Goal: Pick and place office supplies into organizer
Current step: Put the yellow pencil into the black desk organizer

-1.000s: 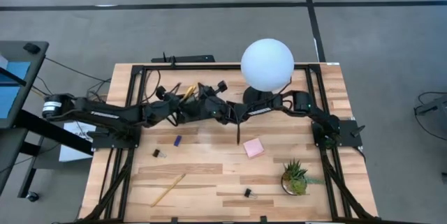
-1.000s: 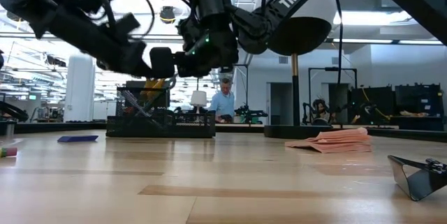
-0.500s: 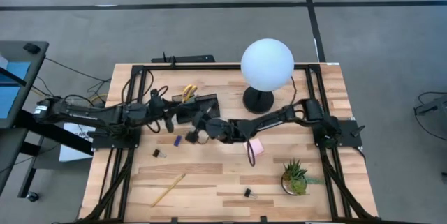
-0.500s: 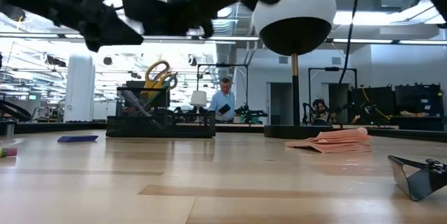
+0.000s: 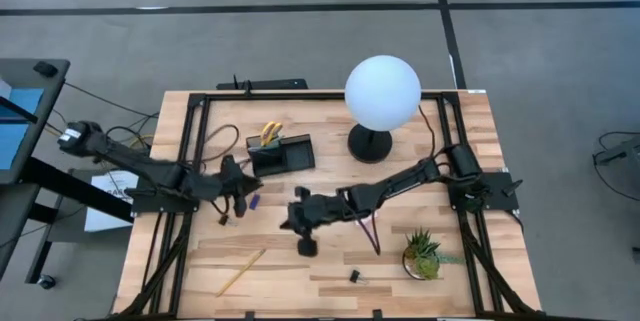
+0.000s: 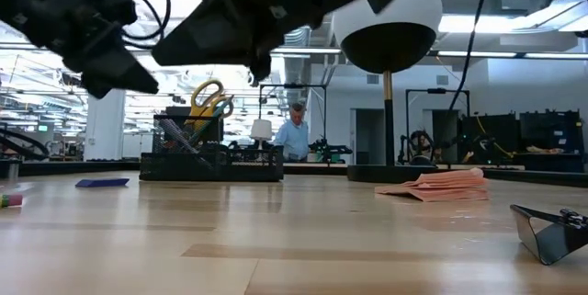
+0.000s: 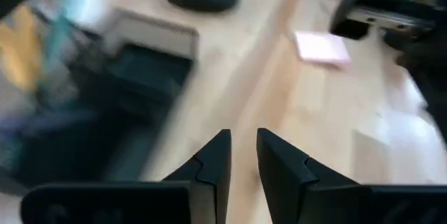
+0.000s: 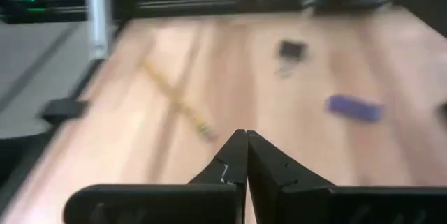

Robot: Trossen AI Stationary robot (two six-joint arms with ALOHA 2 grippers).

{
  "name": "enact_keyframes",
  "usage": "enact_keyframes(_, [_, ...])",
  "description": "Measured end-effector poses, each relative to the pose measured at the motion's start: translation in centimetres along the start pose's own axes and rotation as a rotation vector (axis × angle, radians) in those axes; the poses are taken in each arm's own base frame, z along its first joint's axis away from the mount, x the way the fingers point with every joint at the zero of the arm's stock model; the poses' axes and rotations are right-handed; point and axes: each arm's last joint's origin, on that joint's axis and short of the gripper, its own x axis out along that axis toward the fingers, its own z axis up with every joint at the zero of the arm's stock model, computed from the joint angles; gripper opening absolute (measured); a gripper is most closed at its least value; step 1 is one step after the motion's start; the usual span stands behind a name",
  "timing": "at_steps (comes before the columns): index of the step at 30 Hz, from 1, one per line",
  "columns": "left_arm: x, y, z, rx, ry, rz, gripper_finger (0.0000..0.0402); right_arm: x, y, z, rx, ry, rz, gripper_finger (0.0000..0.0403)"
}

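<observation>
A: Since the earlier pictures both arms have drawn away from the organizer (image 5: 282, 154). From above, the left gripper (image 5: 238, 193) now sits just in front of the organizer, beside the small blue piece (image 5: 253, 202). The right gripper (image 5: 303, 215) has swung further out, toward the middle of the table (image 5: 470, 151).

B: And the supplies?

A: The yellow-handled scissors (image 5: 270, 133) stand in the organizer's cup. The yellow pencil (image 5: 241, 272) lies well out front. One black clip (image 5: 354, 276) is further out still, and another clip (image 5: 222, 220) lies just by the left gripper.

B: The level view?

A: The organizer (image 6: 211, 160) holds the scissors (image 6: 208, 98) upright. The blue piece (image 6: 102, 183) lies flat beside it and the pink sticky-note pad (image 6: 434, 185) is well off to the other side.

B: The left wrist?

A: Its fingers (image 7: 211, 170) stand a narrow gap apart, with nothing between them. The organizer (image 7: 136, 77) is ahead and the pad (image 7: 321, 47) is beyond it.

B: The right wrist?

A: The fingers (image 8: 235, 155) are pressed together and empty, aimed toward the pencil (image 8: 176, 100).

B: What are the risks?

A: The arms work close together before the organizer, so they could collide. Closed fingers could also shove the pencil instead of straddling it.
</observation>
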Motion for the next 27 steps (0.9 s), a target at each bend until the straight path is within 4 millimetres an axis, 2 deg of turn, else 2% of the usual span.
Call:
enact_keyframes(3, [0.3,-1.0,-1.2,-0.043,0.074,-0.044,0.0064,-0.1,-0.1,-1.1,0.044,-0.053,0.101,0.0000])
enact_keyframes(5, [0.4,-1.6,-2.0,-0.042,0.115,-0.060,0.0064,-0.6,-0.5,-1.0,0.058,-0.134,0.159,0.0000])
enact_keyframes(10, [0.6,-3.6,-3.4,-0.092,0.188,-0.109,0.0064,-3.6,-1.9,-0.8,0.076,-0.295,0.227,0.0000])
enact_keyframes(13, [0.7,-5.2,-3.3,-0.109,0.250,-0.118,0.0064,-4.9,-2.5,-2.3,0.069,-0.323,0.218,0.0000])
enact_keyframes(18, [1.7,-7.2,-3.5,-0.132,0.478,0.011,0.0064,-6.8,-2.6,-4.5,-0.013,-0.454,0.236,0.0000])
enact_keyframes(23, [3.4,-9.8,-4.3,-0.123,0.700,0.025,0.0064,-7.1,-2.2,-5.8,-0.055,-0.551,0.314,0.0000])
enact_keyframes(27, [4.6,-11.9,-4.0,-0.114,0.750,0.025,0.0067,-6.4,-2.1,-6.3,-0.056,-0.543,0.320,0.0000])
